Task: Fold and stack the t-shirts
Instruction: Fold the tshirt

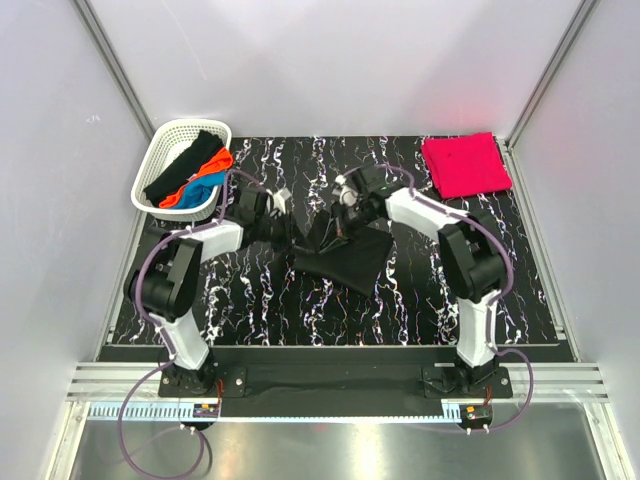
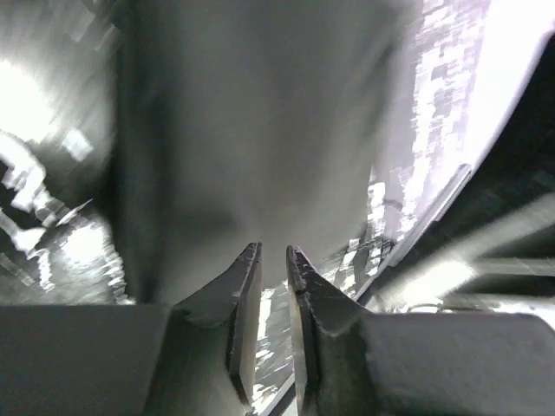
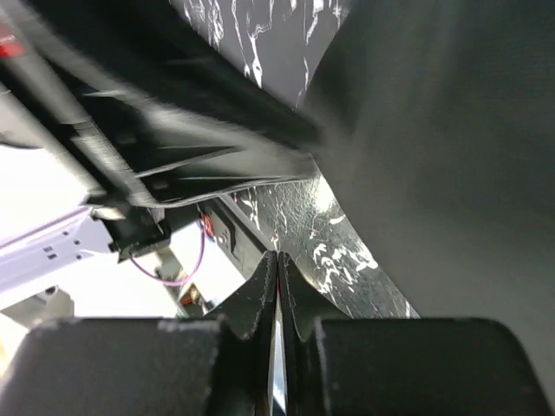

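Note:
A black t-shirt (image 1: 342,258) lies crumpled in the middle of the marbled table (image 1: 250,300), between my two grippers. My left gripper (image 1: 290,232) hovers at its left edge; in the left wrist view its jaws (image 2: 273,251) stand a narrow gap apart with nothing between them, and the blurred dark cloth (image 2: 260,130) fills the space ahead. My right gripper (image 1: 338,228) is over the shirt's far edge. Its fingertips (image 3: 277,257) are pressed together on nothing, with the black cloth (image 3: 442,130) just to the right. A folded pinkish-red t-shirt (image 1: 465,165) lies at the back right.
A white lattice basket (image 1: 160,160) at the back left holds black (image 1: 185,160), orange (image 1: 205,170) and blue (image 1: 205,185) shirts. White walls and metal rails enclose the table on three sides.

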{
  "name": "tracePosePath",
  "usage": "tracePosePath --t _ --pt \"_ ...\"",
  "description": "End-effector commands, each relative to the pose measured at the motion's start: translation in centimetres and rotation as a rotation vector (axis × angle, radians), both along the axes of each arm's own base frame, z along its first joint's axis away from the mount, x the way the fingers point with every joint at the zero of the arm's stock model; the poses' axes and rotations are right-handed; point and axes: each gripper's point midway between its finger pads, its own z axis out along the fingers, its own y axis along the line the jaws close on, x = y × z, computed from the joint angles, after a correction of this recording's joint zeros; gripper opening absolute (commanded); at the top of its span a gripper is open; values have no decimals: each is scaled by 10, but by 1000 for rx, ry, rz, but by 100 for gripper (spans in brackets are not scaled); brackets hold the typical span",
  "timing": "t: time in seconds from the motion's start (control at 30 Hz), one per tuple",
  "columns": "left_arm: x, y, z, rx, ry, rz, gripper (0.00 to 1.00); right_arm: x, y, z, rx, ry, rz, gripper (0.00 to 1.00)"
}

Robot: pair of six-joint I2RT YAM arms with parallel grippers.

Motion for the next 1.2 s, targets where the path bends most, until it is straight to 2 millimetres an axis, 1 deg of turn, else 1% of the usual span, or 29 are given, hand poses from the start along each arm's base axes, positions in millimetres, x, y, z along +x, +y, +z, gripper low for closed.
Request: tracePosePath --t 0.0,0.03,0.07,0.1,0.17,0.2,0.23,0.33,0.4,0.47,0.57,0.6,0.63,0.77,0.93,0.97,1.0,1.03,1.07,1.1,1.13,1.17 --pt "11 -6 -5 -38 -57 -12 21 -9 15 -14 39 53 36 7" --pt "7 -6 -12 -39 -40 -18 21 -16 15 -25 33 76 46 7" --pt "7 -8 -15 -44 -44 -25 21 -19 15 -32 28 89 47 7" --pt "4 -7 -26 -34 -18 -27 20 -26 11 -41 17 115 48 7" --pt "-1 -6 -39 -19 6 -35 20 -29 9 -51 9 124 47 7" --pt "-4 -5 -45 -11 20 -34 19 -35 5 -59 -8 142 43 6" --pt "-8 -3 -54 2 40 -33 19 -37 3 -62 -13 144 43 7" --pt "-14 2 -68 35 65 -39 18 -46 -4 -74 -39 154 42 6" --pt "-18 4 -73 46 71 -48 18 -53 -9 -80 -55 164 41 6" --pt "-21 5 -77 51 80 -59 17 -56 -16 -89 -74 165 39 6" --pt "-25 7 -83 69 88 -68 17 -56 -26 -98 -98 175 13 6" --pt "-26 8 -84 74 92 -70 16 -60 -32 -104 -121 181 4 6" --pt "-27 10 -85 78 94 -71 16 -59 -35 -102 -122 173 -8 6" --pt "-33 14 -88 93 101 -74 15 -62 -53 -102 -131 170 -48 7" --pt "-40 17 -83 99 90 -76 14 -76 -74 -96 -131 179 -90 8" --pt "-41 17 -81 99 86 -77 14 -83 -80 -99 -139 195 -96 8" --pt "-39 16 -75 91 68 -78 15 -82 -84 -93 -126 184 -110 8" --pt "-40 16 -72 88 63 -77 15 -84 -88 -92 -125 188 -119 8" --pt "-44 17 -70 88 81 -77 15 -91 -92 -93 -128 204 -127 9" --pt "-44 17 -65 83 78 -74 16 -89 -97 -87 -118 191 -143 9" --pt "-43 15 -53 62 66 -71 16 -90 -100 -84 -110 192 -157 9" --pt "-43 13 -45 46 56 -71 17 -95 -104 -83 -104 210 -167 9"
